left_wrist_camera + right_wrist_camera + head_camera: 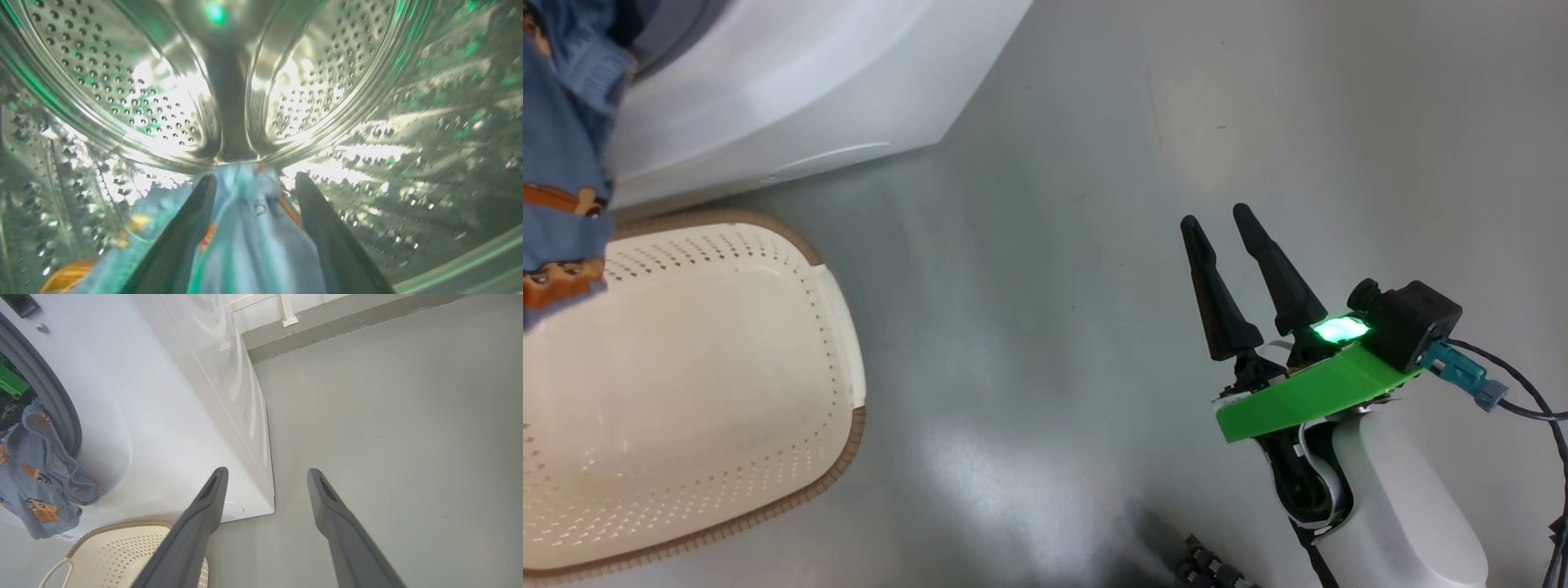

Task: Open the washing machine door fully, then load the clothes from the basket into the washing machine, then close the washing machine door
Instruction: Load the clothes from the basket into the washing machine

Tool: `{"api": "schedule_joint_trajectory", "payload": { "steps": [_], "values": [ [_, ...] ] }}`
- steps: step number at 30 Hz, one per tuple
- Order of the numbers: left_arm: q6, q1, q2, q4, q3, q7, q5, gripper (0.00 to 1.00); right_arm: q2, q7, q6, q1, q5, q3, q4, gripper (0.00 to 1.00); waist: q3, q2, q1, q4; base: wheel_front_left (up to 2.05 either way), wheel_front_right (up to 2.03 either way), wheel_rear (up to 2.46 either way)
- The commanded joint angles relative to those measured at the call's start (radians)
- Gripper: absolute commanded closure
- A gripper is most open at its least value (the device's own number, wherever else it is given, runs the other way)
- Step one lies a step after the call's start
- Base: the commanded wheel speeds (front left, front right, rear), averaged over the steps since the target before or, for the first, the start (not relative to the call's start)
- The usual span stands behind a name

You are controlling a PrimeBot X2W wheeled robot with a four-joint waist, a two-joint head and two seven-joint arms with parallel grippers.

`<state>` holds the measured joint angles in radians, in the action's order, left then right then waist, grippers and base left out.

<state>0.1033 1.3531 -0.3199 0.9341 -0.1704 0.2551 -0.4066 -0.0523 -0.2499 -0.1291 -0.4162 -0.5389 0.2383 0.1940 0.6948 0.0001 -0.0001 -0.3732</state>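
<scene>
Head view: basket (686,392) empty beside the washing machine (792,82), my right gripper (1215,216) spread wide. Left wrist view: my left gripper (255,176) gapes inside the drum (122,81), clothes (249,228) loose between its fingers (179,237). Right wrist view: clothes dangle over the seal (61,404); I'd tuck them deeper.

The floor (1045,245) is smooth, grey and glossy (pale patches of glare spread across it), with a few faint scuffs. The white washing machine (792,90) stands on it. The cream perforated basket (686,392), rimmed in brown woven-look trim, sits on the floor just in front of the machine's base. Beyond the machine, the floor runs to a darker grey skirting strip (347,326).
</scene>
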Motion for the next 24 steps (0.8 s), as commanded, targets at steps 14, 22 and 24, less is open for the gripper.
{"api": "schedule_joint_trajectory", "payload": {
  "steps": [14,22,24],
  "values": [
    [0.026,0.031,-0.011,0.086,-0.047,0.006,-0.005,0.0,0.002,-0.012,-0.002,-0.004,0.011,0.008,-0.011,0.0,-0.044,-0.0001,0.0001,0.049,0.0,0.0,0.0],
    [0.027,-0.073,-0.002,-0.007,-0.049,0.006,-0.008,0.0,0.002,-0.012,-0.002,-0.012,0.023,-0.007,-0.005,0.0,-0.084,-0.0001,0.0001,0.096,0.0,0.0,0.0],
    [0.027,-0.11,-0.002,-0.033,-0.05,0.006,-0.007,0.0,0.002,-0.012,-0.002,-0.013,0.023,-0.006,-0.004,0.0,-0.096,-0.0001,0.0001,0.105,0.0,0.0,0.0]
  ]
}}
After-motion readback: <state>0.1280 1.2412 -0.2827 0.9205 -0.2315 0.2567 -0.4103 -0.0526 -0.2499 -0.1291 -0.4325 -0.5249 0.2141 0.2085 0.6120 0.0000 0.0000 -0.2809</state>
